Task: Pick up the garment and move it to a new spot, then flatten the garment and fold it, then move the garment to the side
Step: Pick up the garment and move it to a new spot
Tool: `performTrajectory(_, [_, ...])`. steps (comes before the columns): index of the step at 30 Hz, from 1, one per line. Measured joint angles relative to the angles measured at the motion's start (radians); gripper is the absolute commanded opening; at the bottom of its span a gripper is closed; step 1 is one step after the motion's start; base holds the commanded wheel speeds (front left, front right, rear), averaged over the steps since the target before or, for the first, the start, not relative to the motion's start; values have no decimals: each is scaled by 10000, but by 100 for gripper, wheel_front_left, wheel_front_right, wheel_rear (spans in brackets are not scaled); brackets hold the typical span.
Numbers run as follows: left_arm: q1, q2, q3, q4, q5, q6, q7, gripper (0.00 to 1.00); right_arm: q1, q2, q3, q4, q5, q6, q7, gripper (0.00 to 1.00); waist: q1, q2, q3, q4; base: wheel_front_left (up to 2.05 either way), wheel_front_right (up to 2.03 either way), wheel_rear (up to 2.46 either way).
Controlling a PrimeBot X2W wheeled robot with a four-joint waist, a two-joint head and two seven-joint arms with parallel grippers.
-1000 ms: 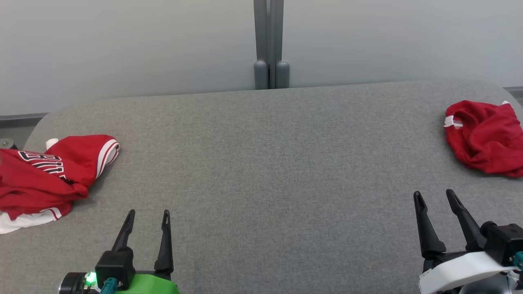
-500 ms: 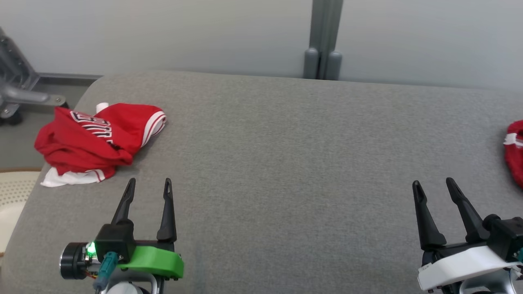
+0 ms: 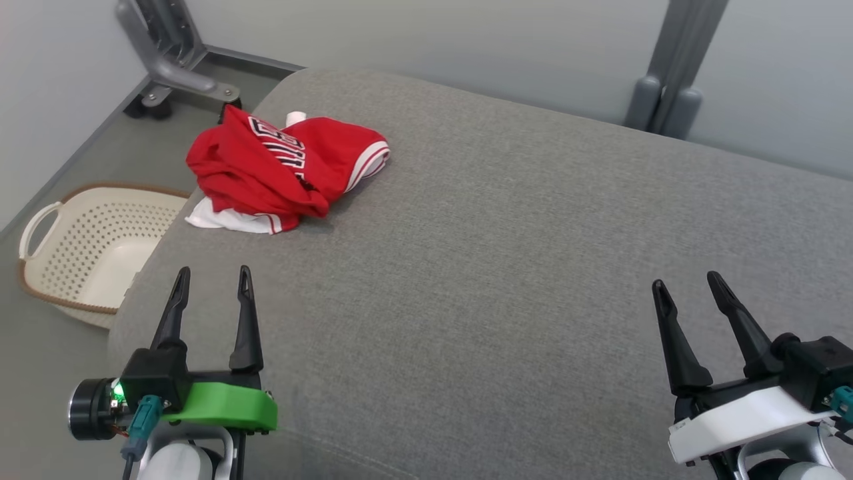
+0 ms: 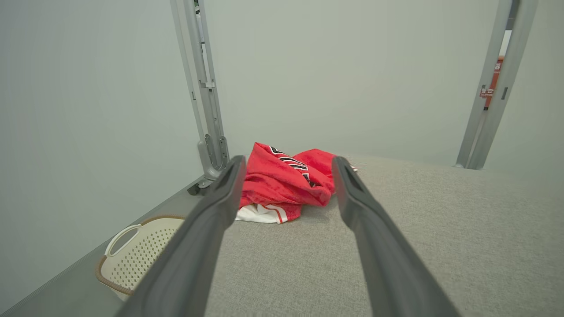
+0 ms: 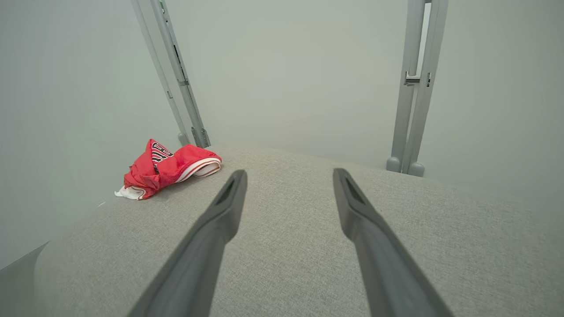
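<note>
A crumpled red garment (image 3: 283, 170) with white trim and black lettering lies in a heap near the far left corner of the grey table (image 3: 506, 267). My left gripper (image 3: 212, 279) is open above the table's near left edge, well short of the garment (image 4: 286, 182), which sits straight ahead between its fingers in the left wrist view. My right gripper (image 3: 686, 285) is open at the near right with nothing between its fingers. From the right wrist view the garment (image 5: 169, 168) lies far off to the left, ahead of that gripper (image 5: 288, 176).
A cream perforated laundry basket (image 3: 93, 247) stands on the floor left of the table, also seen as the basket (image 4: 141, 255) in the left wrist view. Grey metal frame posts (image 3: 666, 73) and a wheeled frame leg (image 3: 173, 60) stand behind the table against the pale wall.
The head camera has turned left: the left garment now sits nearer the picture's middle, the basket has come into view and a second red heap at the right has left it. Both grippers stay open.
</note>
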Motion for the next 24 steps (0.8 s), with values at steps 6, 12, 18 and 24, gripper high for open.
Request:
performTrajectory(6, [-178,-309,272,148,245,-186,0,100,-230,-167,23,-263,-44,0,207,100,0,0,370,445,0,0,0])
performTrajectory(12, [-1479,-832,299,1020,238,-600,-12,100,-785,-700,-15,-865,-75,0,644,100,0,0,1127,513,0,0,0])
performTrajectory(18, [-3870,-1034,382,3336,-184,-1164,8,100,-1366,-1239,-184,-1365,-25,0,922,100,0,0,2202,296,0,0,0])
performTrajectory(24, [-6114,-752,826,6339,-523,-1413,176,100,-1872,-1561,-309,-1498,169,0,945,100,1,0,3437,-201,0,0,0])
